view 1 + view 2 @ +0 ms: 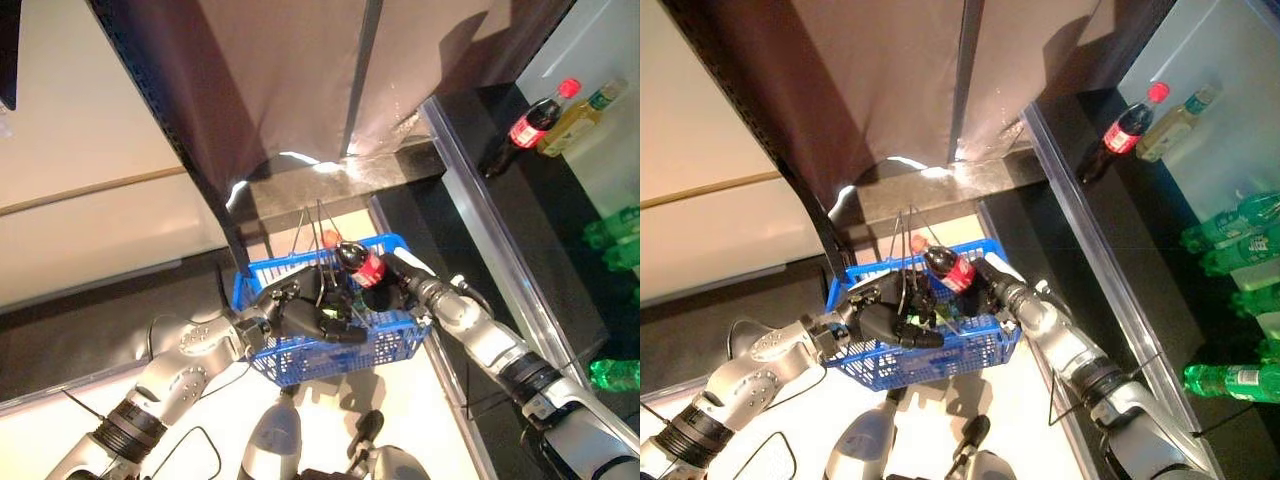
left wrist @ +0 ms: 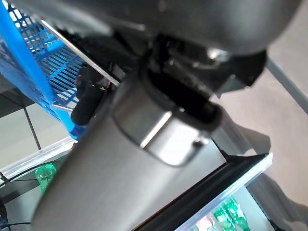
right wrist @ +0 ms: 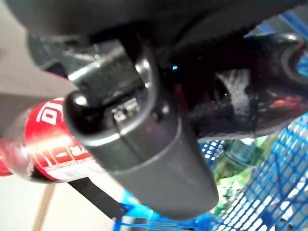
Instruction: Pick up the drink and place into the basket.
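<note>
**Cola bottle held over the blue basket**

Left eye view. The right hand (image 1: 385, 290) grips a cola bottle (image 1: 362, 264) with a red label and red cap, tilted, its lower part inside the rim of the blue basket (image 1: 385, 350). The left hand (image 1: 300, 312) is curled round the basket's wire handles (image 1: 310, 235). On the shelf (image 1: 560, 150) at the upper right stand another cola bottle (image 1: 528, 125) and a yellowish bottle (image 1: 580, 112) side by side; green bottles (image 1: 615, 240) lie further along.

Right eye view. Same arrangement: the bottle (image 1: 952, 268) is above the basket's (image 1: 940, 362) far side, clasped by the right hand (image 1: 988, 283); the left hand (image 1: 885, 322) grasps the basket.

Left wrist view. The arm fills the picture; blue basket mesh (image 2: 53, 67) and a wire handle (image 2: 77, 54) show beyond it.

Right wrist view. The red-labelled bottle (image 3: 45, 149) lies in the hand's grip (image 3: 144, 159), with basket mesh (image 3: 284, 178) beyond.
</note>
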Motion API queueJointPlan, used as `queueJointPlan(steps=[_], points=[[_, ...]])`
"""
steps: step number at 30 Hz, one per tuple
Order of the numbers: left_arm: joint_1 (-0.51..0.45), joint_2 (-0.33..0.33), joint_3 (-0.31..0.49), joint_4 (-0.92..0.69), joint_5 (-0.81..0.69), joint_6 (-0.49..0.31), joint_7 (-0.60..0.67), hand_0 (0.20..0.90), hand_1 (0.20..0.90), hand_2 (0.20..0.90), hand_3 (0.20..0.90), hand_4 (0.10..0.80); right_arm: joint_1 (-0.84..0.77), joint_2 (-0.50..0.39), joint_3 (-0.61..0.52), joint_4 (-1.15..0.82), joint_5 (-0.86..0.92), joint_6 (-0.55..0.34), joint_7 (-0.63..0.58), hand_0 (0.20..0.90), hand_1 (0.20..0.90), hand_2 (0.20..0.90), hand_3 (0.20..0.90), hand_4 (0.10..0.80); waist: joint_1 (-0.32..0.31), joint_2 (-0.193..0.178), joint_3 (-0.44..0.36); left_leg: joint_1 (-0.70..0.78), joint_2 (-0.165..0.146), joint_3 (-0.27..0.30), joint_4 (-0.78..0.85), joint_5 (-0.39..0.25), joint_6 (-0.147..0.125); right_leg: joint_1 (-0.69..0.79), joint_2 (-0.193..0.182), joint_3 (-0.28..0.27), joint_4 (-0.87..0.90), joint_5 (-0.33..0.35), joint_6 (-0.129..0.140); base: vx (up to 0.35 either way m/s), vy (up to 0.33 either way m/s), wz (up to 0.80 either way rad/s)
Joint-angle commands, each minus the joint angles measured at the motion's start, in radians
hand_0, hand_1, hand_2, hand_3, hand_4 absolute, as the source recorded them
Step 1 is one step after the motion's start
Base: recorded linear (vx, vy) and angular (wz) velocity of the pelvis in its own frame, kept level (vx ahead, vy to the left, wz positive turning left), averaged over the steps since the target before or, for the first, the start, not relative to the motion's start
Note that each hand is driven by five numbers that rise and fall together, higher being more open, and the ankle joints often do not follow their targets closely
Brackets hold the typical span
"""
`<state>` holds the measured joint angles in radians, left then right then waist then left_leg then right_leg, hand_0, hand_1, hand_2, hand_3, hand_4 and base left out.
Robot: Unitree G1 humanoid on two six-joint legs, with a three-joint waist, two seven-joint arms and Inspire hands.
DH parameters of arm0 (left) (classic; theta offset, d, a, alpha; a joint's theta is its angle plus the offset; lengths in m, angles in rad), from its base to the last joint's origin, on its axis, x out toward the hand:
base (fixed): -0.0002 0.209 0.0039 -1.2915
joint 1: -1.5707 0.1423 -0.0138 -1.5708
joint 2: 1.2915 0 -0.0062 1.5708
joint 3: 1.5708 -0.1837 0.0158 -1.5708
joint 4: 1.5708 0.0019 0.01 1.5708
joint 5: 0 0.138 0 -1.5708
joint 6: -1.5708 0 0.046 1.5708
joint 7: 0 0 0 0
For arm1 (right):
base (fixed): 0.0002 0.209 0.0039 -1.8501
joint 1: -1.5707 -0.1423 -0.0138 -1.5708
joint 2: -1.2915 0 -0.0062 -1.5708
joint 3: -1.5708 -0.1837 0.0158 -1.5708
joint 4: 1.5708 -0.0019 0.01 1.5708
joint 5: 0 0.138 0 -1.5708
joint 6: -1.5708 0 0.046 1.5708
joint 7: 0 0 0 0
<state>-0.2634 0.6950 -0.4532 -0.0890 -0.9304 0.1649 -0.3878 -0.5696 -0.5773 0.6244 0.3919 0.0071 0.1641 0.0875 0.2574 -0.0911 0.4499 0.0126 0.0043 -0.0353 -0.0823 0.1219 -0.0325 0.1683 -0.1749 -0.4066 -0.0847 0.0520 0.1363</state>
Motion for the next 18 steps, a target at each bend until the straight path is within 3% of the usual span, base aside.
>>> queueJointPlan(steps=[1,18], points=[[-0.187,-0.237,-0.1,-0.419,-0.104,-0.25,-0.296,0.3,0.3,0.3,0.2,0.1,-0.068,0.027,0.155,0.058,-0.056,-0.067,0.007,0.3,0.3,0.3,0.2,0.1,-0.006,-0.021,-0.398,0.09,0.046,0.134,-0.005,-0.126,-0.035,-0.021,-0.013,0.007,-0.003,0.019,0.036,0.0,0.0,0.0],[-0.215,-0.273,-0.128,-0.433,-0.11,-0.221,-0.281,0.3,0.3,0.3,0.2,0.1,-0.128,0.068,0.234,0.088,-0.304,-0.03,0.069,0.3,0.3,0.3,0.2,0.1,0.003,-0.027,-0.398,0.094,0.044,0.126,-0.005,-0.127,-0.033,-0.015,-0.007,0.016,-0.003,0.015,0.033,0.001,-0.001,0.0]])
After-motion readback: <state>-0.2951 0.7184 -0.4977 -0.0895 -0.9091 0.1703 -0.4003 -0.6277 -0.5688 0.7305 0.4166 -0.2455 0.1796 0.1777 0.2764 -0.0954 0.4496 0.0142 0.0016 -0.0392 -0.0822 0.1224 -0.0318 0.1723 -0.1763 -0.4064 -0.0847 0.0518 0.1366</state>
